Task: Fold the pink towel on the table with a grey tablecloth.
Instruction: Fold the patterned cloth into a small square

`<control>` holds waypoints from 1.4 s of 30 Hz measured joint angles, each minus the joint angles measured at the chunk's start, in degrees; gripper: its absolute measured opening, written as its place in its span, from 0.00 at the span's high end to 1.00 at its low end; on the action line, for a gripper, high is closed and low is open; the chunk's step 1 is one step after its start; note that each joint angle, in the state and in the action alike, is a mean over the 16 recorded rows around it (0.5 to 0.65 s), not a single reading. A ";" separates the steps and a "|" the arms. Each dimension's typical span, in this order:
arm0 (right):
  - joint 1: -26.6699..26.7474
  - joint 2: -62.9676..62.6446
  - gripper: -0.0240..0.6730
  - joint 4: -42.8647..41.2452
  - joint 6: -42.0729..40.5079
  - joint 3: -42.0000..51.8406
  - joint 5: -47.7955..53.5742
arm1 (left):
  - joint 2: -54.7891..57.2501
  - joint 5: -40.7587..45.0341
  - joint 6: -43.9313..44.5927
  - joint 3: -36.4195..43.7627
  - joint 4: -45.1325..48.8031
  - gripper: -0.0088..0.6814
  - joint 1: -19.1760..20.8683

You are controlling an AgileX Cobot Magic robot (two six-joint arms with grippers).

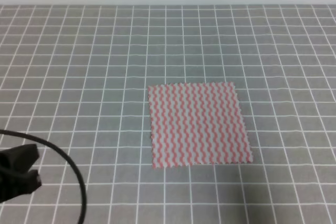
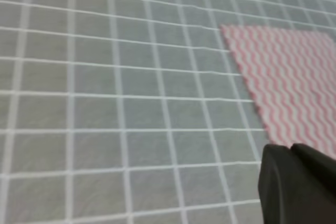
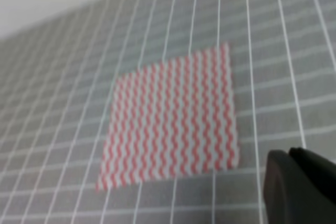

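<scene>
1. The thin pink-and-white wavy-striped towel (image 1: 198, 124) lies spread flat in a single layer, roughly square, with pinked edges, on the table covered in grey cloth with a grid of thin white lines (image 1: 94, 66). It sits a little right of the middle of the table in the high view, its near edge slightly wider than its far edge.
2. The black left tool (image 1: 21, 174) shows at the near left edge of the high view, well apart from the towel and touching nothing that can be seen. Two dark finger ends point right with a narrow gap between them, so it looks slightly spread.
3. A black cable (image 1: 73, 169) arcs from the left edge over the left tool and runs down to the near edge.
4. In the left wrist view only a dark blurred part of the tool fills the near right corner; the towel's corner lies just beyond it, to the right.
5. The right tool (image 3: 302, 187) appears in the right wrist view, as a dark blurred mass at the near right corner, beside the towel's near right corner. Whether it is spread or pressed together cannot be told.
</scene>
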 joint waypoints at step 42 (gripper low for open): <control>17.92 51.29 0.75 21.32 -20.22 -16.90 -6.28 | 24.00 -7.66 60.65 -1.77 -55.68 0.99 -14.64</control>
